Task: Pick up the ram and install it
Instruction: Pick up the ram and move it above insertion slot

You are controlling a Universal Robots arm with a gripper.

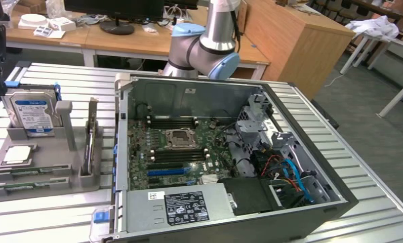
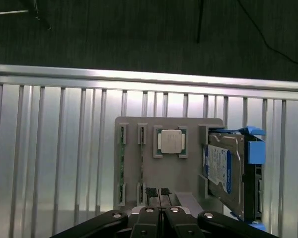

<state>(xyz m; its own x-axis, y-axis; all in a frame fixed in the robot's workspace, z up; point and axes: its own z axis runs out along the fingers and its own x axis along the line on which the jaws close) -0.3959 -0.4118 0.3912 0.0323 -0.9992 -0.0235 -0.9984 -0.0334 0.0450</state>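
1. On top of the slatted aluminium table sit two things: an open computer case and, to the exterior view's left of it, a grey parts fixture.
2. Computer case: side panel off and motherboard exposed. The dark memory slots flanking the socket look unfilled, so I judge the install not done.
3. Arm: its base and shoulder stand behind the case. This rig has one arm only, so there is no choice of hand.
4. Fixture: the gripper hangs high over it, and the wrist view takes in only part of the block.
5. Hard drive: stands on edge at the fixture's far end in the exterior view. Not the target.
6. Gripper: pads pressed together with nothing between them. It is poised over the fixture, clear of every part.
7. Ram: a green stick seated on edge in a fixture slot at the end opposite the drive, with a second stick in the parallel slot beside it.
   - Long axis runs parallel to the drive's face.
   - The sticks lie below the fingertips and off to one side of them.
   - Judgement: the jaws' closing line crosses the stick's thin dimension.
8. Processor: lies flat between the drive and the ram slots.
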